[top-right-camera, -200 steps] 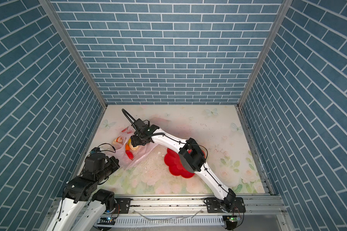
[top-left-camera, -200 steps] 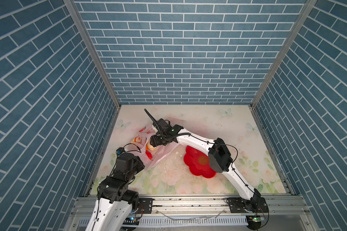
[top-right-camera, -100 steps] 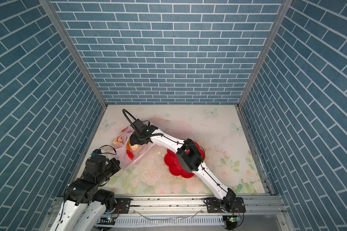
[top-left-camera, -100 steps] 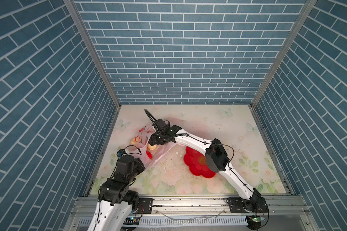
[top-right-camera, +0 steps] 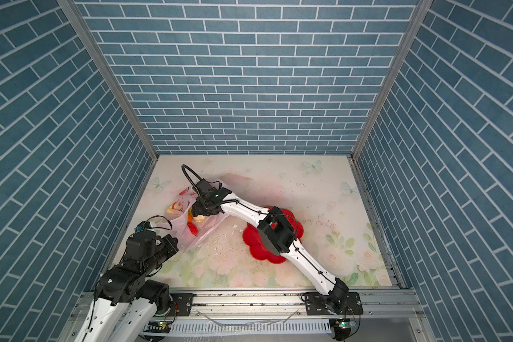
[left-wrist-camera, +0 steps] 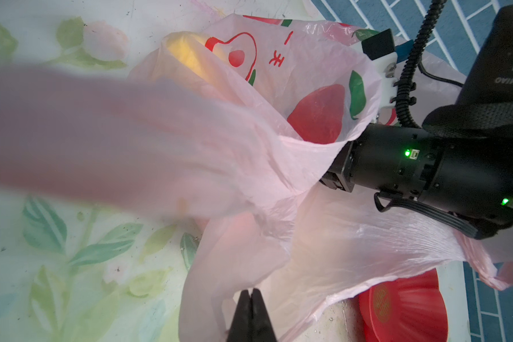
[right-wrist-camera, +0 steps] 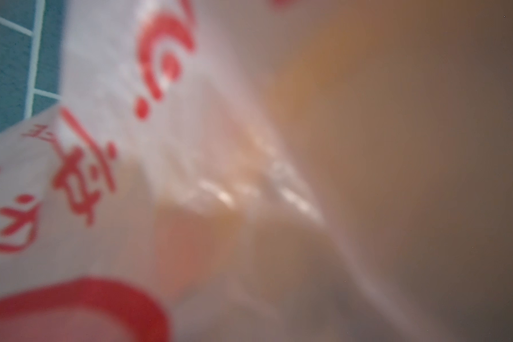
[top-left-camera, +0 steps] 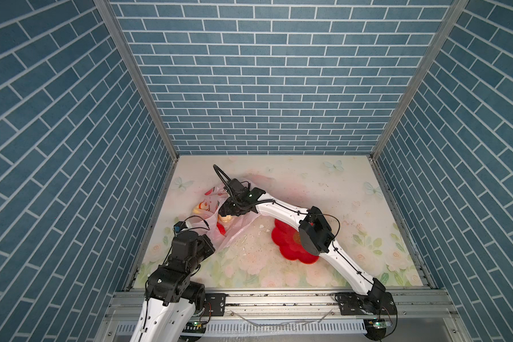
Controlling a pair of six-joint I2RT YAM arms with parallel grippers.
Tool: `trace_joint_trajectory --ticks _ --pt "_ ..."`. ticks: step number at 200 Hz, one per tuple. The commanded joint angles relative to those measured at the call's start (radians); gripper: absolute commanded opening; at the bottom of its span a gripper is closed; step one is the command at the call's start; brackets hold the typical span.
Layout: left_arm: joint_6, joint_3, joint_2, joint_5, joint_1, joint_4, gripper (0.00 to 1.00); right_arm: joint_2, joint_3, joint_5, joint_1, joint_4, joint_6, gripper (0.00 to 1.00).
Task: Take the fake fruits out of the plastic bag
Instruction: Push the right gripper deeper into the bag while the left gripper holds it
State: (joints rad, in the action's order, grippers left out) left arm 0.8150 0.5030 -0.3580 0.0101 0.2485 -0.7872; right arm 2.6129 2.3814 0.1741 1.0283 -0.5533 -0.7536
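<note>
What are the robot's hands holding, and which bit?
Left gripper pinches the plastic bag at its edge. Right gripper reaches inside it, hidden: cannot tell.

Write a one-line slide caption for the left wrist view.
Left gripper, shut, pinches the plastic bag while the right arm reaches into its mouth.

Left arm (top-left-camera: pixel 187 254) crouches, jaws pinched together; right arm (top-left-camera: pixel 282 211) reaches across leftward.

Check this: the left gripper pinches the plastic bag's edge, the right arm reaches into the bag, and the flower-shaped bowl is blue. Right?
Not quite: the flower-shaped bowl is red, not blue; both top views show it. The left gripper does pinch the plastic bag at its edge, and the right arm does reach into it.
</note>
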Motion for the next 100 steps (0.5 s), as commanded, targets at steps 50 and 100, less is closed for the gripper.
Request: trace_joint_trajectory --ticks 50,100 --pt "-0.026 -0.006 -0.043 0.008 0.005 0.050 0.00 0.035 0.027 0.021 0.001 -0.009 -0.029 0.52" --pt "-0.052 0.020 -0.110 0.003 0.005 0.098 0.00 -0.068 -0.117 0.028 0.001 0.055 0.005 0.29"
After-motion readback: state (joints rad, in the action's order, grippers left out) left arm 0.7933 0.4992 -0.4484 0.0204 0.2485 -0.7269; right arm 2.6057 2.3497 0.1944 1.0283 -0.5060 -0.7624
